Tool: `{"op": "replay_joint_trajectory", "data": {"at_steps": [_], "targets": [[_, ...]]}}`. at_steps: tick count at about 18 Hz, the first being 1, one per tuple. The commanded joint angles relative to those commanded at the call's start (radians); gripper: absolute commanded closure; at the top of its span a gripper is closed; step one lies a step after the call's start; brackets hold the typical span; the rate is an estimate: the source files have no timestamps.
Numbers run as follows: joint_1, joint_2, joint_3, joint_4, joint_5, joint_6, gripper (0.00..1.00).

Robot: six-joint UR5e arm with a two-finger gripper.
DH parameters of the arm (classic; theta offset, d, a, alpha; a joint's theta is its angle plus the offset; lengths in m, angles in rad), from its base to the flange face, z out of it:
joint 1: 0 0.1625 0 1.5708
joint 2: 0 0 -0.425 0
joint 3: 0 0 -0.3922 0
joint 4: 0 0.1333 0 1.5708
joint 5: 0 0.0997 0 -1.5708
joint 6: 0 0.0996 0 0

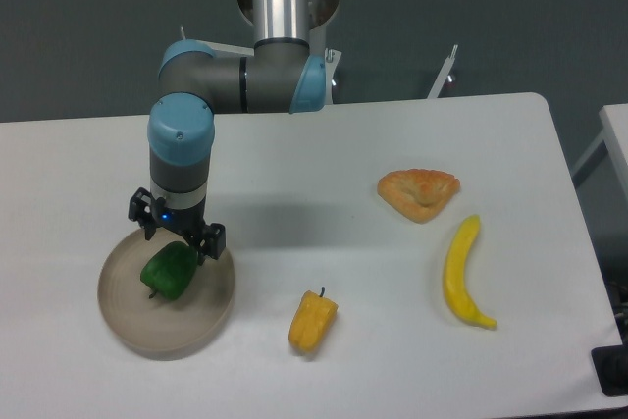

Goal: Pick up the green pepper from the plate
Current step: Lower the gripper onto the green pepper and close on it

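Lay in the round beige-grey plate (pixel 128 326), near its centre: small glossy dark-green bell pepper (pixel 169 273), tilted, short stem pointing down toward the near rim. Directly above it hung the black two-finger gripper (pixel 177 238); jaws wide open, whether touching the pepper impossible to tell. Beside the plate, on the white table (pixel 343 144), lay a yellow pepper (pixel 312 321).

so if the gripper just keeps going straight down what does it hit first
Most likely the green pepper: the gripper points down right over it, above the plate. One view leaves depth unclear, so whether they touch can't be told.
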Motion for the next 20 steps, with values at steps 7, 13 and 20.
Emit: {"op": "replay_joint_trajectory", "data": {"at_steps": [7,13,20], "targets": [[-0.006,-0.018,0.003,0.006,0.006,0.000,0.00],[-0.008,-0.029,0.005,0.006,0.006,0.000,0.00],[-0.006,-0.031,0.014,0.006,0.006,0.003,0.42]]}}
